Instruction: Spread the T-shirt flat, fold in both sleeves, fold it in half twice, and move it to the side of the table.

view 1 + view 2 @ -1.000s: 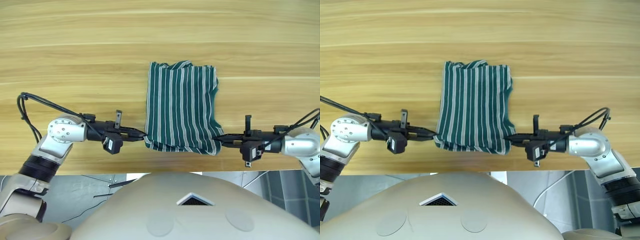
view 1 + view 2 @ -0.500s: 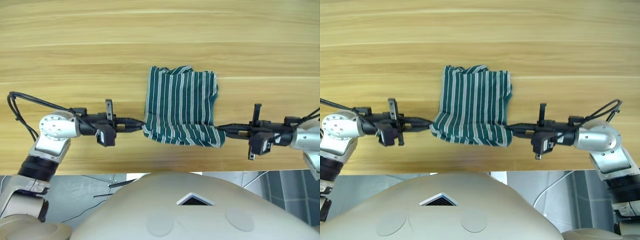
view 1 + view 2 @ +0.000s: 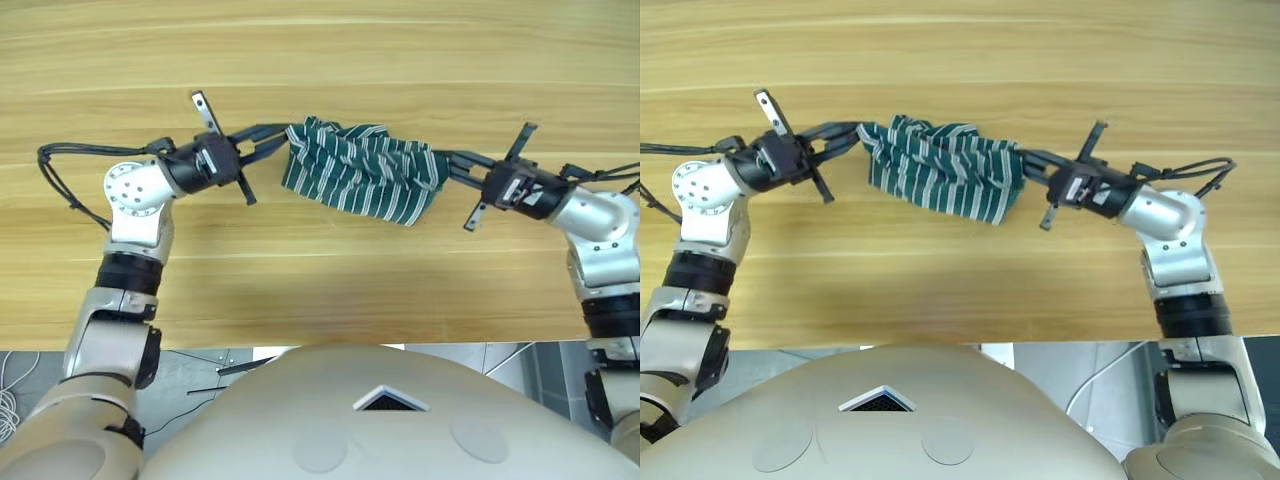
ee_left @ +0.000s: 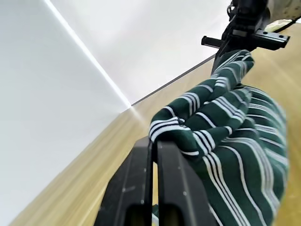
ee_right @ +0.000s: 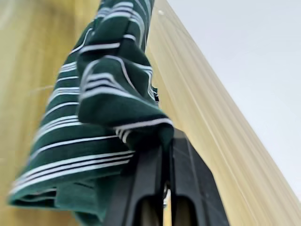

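Left eye view: the T-shirt (image 3: 362, 172), dark green with white stripes and gathered into a narrow bundle, is held stretched between the two hands over the middle of the counter (image 3: 330, 50). One end is clamped by the left hand (image 3: 283, 134), whose fingers (image 4: 141, 179) are pressed together on a bunched corner. The other end is gripped the same way by the right hand (image 3: 447, 160). The cloth is seen sagging between them; whether its lower edge touches the wood cannot be told.
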You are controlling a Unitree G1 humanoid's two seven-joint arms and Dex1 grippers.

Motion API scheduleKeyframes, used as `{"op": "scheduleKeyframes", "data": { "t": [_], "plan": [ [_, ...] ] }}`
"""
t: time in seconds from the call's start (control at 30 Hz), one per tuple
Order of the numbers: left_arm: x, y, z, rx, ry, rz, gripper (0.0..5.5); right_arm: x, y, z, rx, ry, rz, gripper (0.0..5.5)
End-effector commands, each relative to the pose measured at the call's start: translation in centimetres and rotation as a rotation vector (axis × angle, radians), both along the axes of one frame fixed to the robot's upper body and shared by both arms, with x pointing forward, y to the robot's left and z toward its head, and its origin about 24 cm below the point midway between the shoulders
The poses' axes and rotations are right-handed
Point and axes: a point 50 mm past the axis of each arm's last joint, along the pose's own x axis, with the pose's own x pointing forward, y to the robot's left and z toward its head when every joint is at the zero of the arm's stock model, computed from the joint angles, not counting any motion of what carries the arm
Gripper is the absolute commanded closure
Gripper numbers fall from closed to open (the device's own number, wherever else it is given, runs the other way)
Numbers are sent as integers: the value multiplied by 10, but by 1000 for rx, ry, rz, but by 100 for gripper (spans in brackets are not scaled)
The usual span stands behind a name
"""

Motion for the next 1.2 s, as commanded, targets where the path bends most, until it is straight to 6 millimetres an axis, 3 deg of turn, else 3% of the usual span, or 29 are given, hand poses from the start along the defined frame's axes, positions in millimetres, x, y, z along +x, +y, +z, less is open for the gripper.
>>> {"op": "scheduleKeyframes", "data": {
  "t": [0.03,0.23,0.43,0.67,0.87,0.97,1.1,1.2],
  "plan": [
    [28,-3,-11,39,62,94,548,16,3,-9,-12,-2,-79,550],
    [61,-17,-31,99,189,280,548,34,1,-32,-77,30,-196,550],
    [75,-34,-40,172,248,388,548,45,2,-57,-149,77,-272,550],
    [76,-49,-61,309,338,469,548,47,3,-83,-222,151,-324,550],
    [63,-55,-84,496,406,410,548,44,3,-96,-239,210,-346,550],
    [60,-54,-91,555,434,407,495,43,3,-100,-213,243,-361,550],
    [62,-52,-89,512,494,438,437,45,3,-97,-101,292,-385,465],
    [70,-46,-80,398,553,507,397,56,-4,-88,81,357,-458,420]
  ]
}}
